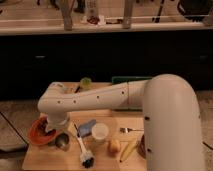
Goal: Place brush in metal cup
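On bench, front left: brush (81, 146) lies flat, just right of metal cup (62, 141). Gripper (52, 131) spread wide, empty, low over orange bowl (36, 134). Brush probably light, stiff, handle slick; pinch mid-handle.

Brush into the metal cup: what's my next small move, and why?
Probably shift the gripper across to the brush handle. The gripper is open above the orange bowl, while the brush lies ungrasped beside the metal cup.
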